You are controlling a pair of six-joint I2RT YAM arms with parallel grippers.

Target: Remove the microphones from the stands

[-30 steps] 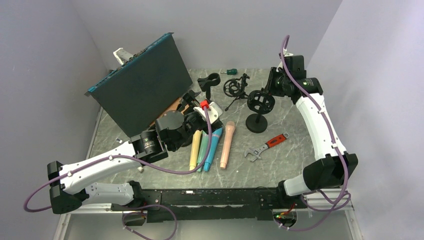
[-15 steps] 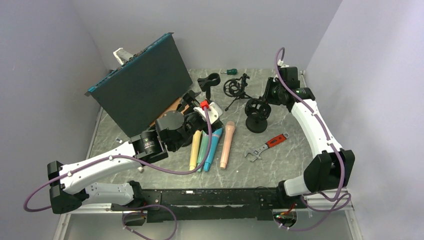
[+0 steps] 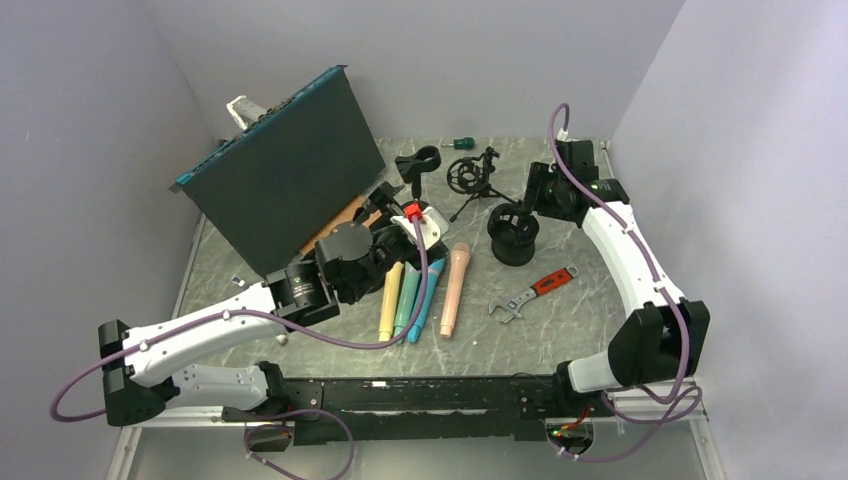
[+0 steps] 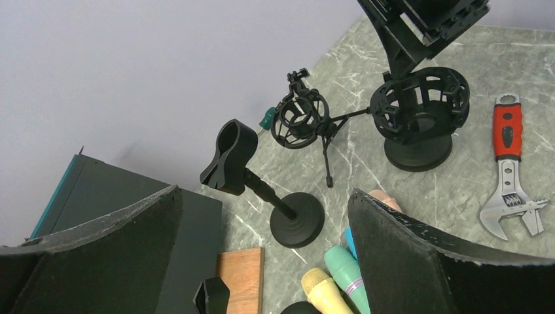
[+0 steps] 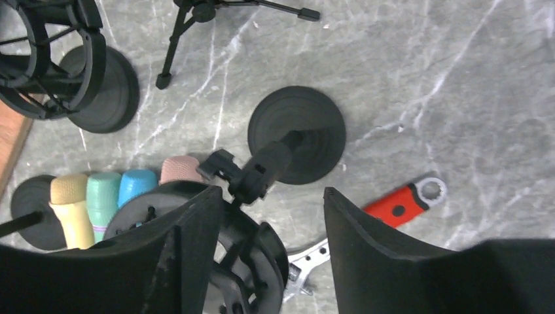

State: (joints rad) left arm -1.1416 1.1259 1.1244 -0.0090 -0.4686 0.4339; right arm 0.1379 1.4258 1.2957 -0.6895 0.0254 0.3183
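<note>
Right fingers (image 5: 366, 242) are parted on either side of the shock-mount stand (image 5: 307, 140), with its neck in the gap and not pinched. Left fingers (image 4: 406, 261) are spread wide, nothing between them. The pink microphone (image 3: 453, 290) lies flat on the worktop (image 3: 500, 345) near the stand's base, right beside three other mics (image 3: 408, 295).

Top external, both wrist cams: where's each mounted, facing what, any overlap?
Top external: above and behind the bases, looking down on the table; left arm, right arm show.
Left wrist: looks ahead across the clip stand; own fingers frame it.
Right wrist: looks straight down on the round-base stand; own fingers below.
Shared: red wrench, all three.
</note>
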